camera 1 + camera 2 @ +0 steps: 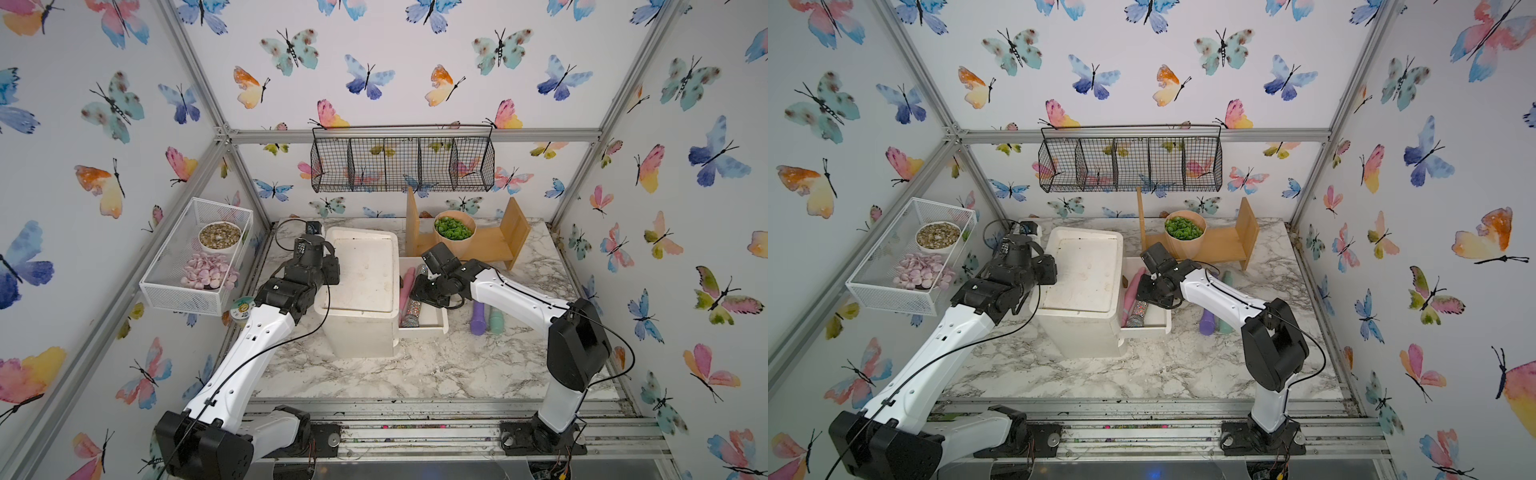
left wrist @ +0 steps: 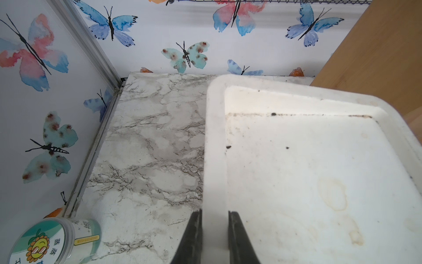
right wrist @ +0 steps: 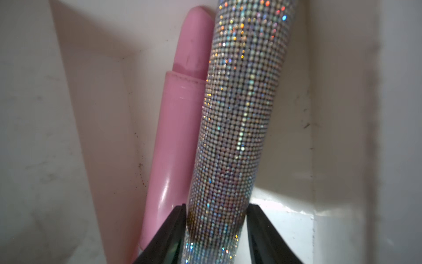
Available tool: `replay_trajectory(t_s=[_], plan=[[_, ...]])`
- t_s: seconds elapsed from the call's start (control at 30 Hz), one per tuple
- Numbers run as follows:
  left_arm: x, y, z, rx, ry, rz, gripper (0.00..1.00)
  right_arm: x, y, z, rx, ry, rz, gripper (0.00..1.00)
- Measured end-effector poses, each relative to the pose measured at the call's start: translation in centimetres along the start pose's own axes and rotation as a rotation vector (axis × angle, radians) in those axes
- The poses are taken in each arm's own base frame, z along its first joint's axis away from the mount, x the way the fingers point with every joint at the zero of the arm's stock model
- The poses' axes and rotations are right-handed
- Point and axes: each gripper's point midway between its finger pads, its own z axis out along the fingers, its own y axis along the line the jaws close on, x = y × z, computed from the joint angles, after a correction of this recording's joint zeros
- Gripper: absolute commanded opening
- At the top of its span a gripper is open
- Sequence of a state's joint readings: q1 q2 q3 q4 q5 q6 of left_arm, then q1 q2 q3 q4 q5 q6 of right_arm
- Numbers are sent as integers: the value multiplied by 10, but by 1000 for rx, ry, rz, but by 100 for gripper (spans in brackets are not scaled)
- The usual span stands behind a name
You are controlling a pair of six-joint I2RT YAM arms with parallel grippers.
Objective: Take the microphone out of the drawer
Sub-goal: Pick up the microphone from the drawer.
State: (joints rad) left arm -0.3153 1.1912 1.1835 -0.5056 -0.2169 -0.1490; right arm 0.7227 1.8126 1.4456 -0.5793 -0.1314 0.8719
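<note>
At 9 o'clock of the cabinet [image 1: 361, 274], the left hand [image 2: 214, 212] is clamped on the raised rim [image 2: 214, 137] of the cabinet's top, with one finger on each side of it. The cabinet is judged to be braced in this way.

From the cabinet's 3 o'clock side the drawer [image 1: 422, 330] is pulled out over the desk [image 1: 415, 374], so the opening step is done. Two mics are seen in the drawer, side by side and touching. The pink mic [image 3: 180, 128] lies nearest the cabinet, and the glitter mic [image 3: 237, 114] lies at 3 o'clock of it.

The right hand [image 3: 217, 205] is closed on the glitter mic's shaft, with a finger pressed against each flank, so the grasp is judged to be made. The glitter mic is not yet out: it is seen within the drawer walls in both top views. Whether it is raised off the drawer floor cannot be told.

What is left, by this reading, is the lift clear of the walls, the carry toward 3 o'clock and the release on the desk. The pink mic is untouched, and some care is called for so that it is not dragged along.

At 3 o'clock of the drawer, a purple mic [image 1: 478, 318] and a teal mic [image 1: 496, 320] lie close together on the desk, outside the drawer.
</note>
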Motion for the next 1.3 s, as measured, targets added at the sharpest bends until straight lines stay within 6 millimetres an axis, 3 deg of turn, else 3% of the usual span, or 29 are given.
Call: replay_trajectory(t_s=[0.47,0.63,1.07,1.3], plan=[[0,0,0,0,0,0,0,-2,0,5,16,-13,-5,50],[0,0,0,0,0,0,0,-2,1,8,18,-14,5,40],[0,0,0,0,0,0,0,-5,0,5,32,-33,7,33],[0,0,0,-1,-1,0,0,-12,3,-14,34,-77,-55,26]])
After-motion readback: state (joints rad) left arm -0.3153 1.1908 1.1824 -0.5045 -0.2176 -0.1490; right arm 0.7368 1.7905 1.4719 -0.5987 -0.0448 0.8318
